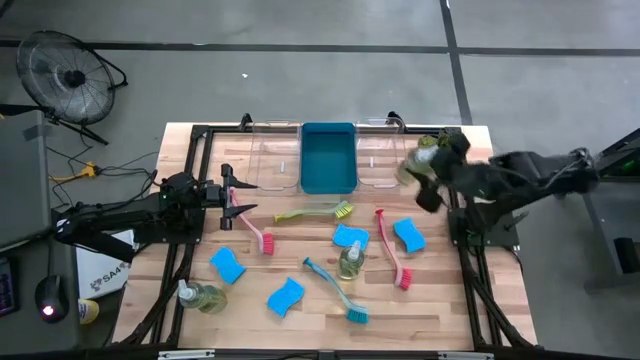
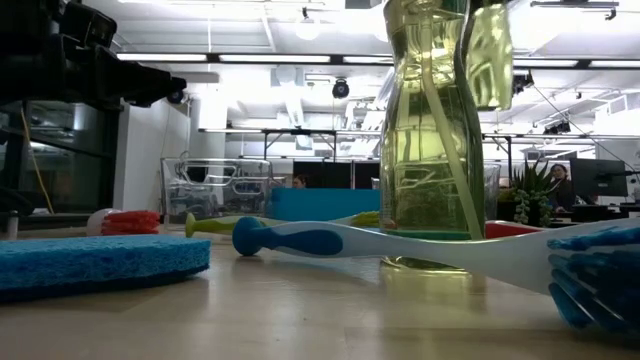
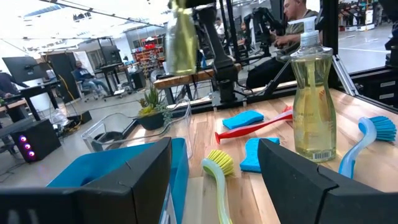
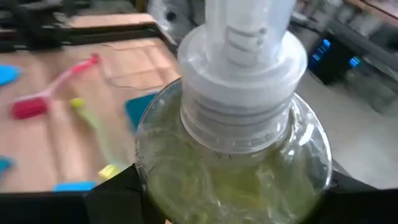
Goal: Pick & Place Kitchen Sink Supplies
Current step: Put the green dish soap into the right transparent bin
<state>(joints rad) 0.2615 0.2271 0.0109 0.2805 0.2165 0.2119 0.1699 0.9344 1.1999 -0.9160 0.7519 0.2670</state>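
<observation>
Right gripper (image 1: 428,172) is clamping a small clear pump bottle of yellowish liquid (image 1: 420,160) by its body and holding it in the air over the right-hand clear plastic tray (image 1: 375,160). In the right wrist view the fingers are pressing on both sides of the bottle's wide body, well below the white pump collar (image 4: 242,68).

Left gripper (image 1: 232,196) is waiting with jaws apart and nothing between them, near the table's left side, beside a pink-bristled long-handled dish brush (image 1: 252,228).

Judgement on the step in hand: the bottle looks tilted in the high view, so it should be brought upright before lowering; it should go down inside the tray walls until the base is resting, and only then should the fingers be released, otherwise it is likely to topple.

Containers at the table's far edge:
- blue rectangular bin (image 1: 328,158), centre: nothing showing inside.
- left clear plastic tray (image 1: 272,160): nothing showing inside.
- right clear tray: contents partly hidden by the arm; cannot tell.

Lying loose on the wood: blue sponges, further brushes, two more pump bottles.
</observation>
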